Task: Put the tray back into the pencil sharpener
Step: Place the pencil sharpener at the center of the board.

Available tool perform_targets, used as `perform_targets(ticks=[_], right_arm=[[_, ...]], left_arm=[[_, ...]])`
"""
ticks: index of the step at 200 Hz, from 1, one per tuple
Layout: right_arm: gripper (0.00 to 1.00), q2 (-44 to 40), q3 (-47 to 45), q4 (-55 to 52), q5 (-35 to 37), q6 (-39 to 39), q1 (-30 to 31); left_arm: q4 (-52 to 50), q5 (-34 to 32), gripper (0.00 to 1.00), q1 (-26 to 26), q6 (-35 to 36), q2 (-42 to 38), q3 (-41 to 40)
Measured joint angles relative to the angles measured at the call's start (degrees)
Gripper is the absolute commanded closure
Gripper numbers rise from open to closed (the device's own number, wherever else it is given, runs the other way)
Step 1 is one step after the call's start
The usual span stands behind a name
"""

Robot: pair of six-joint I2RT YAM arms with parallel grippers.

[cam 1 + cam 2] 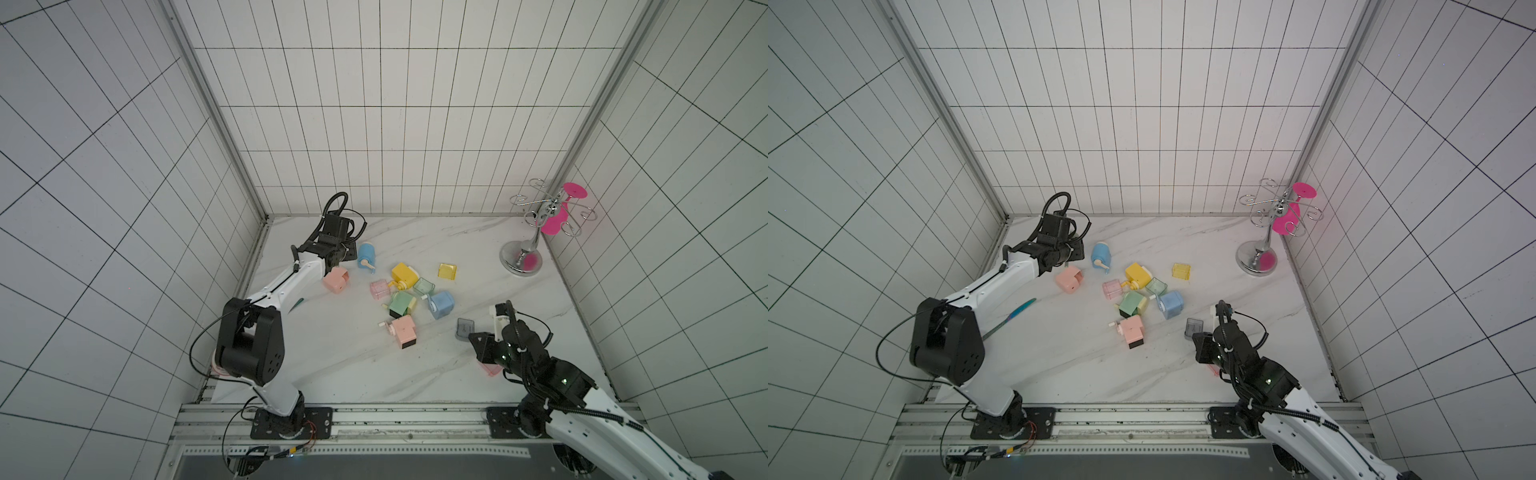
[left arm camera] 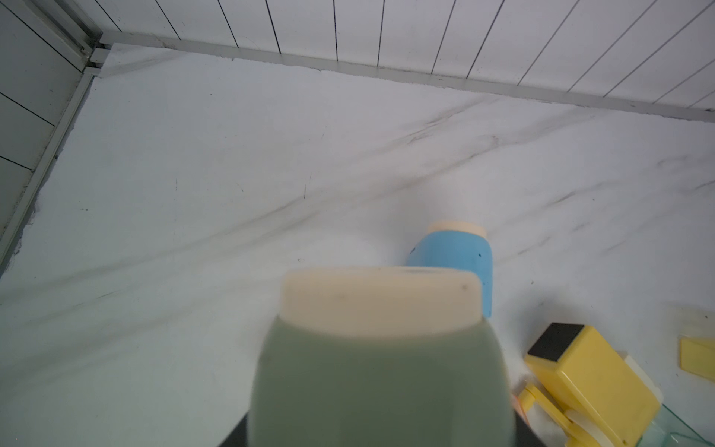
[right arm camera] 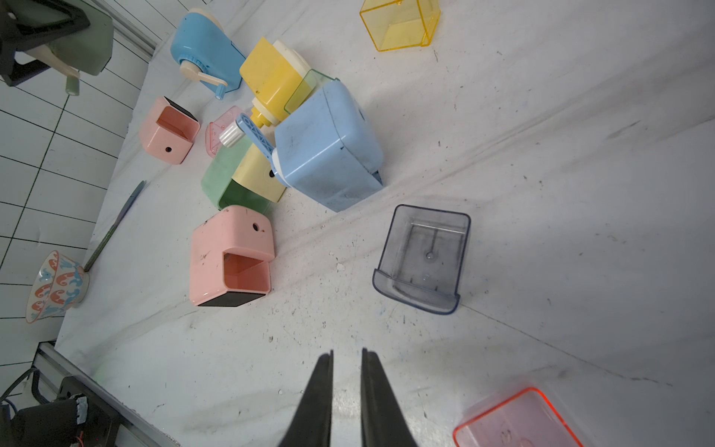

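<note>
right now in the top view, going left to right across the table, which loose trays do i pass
pink tray → green tray → yellow tray → grey tray → red tray, partly hidden

A green pencil sharpener (image 2: 379, 371) with a cream end cap is held up off the desk (image 3: 541, 154), near its far left corner. A smoky grey clear tray (image 3: 423, 257) lies empty, open side up, toward the near right. A red clear tray (image 3: 516, 422) lies near it.
</note>
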Motion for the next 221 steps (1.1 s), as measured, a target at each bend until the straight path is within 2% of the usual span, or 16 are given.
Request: perform_targets(ticks=[43,86,142,221], right_arm=[[0.81,0.0,0.0,0.0,0.0,0.0,0.0],[0.81,-0.1,0.0,-0.2,0.0,0.0,0.0],[0.81,0.7,0.0,-0.3,0.0,-0.2,0.0],[0.80,1.1,0.0,-0.3,0.0,-0.4,0.0]], left_arm=[[-4.6,2.4,1.00,1.2,1.7,14.3,16.0],[-9.0,3.0,1.00,1.8,2.9,22.5,21.7],[-11.8,2.7,1.00,2.4,3.8,26.9,22.5],[-11.2,2.6,1.00,2.5,3.7,27.0,20.1]])
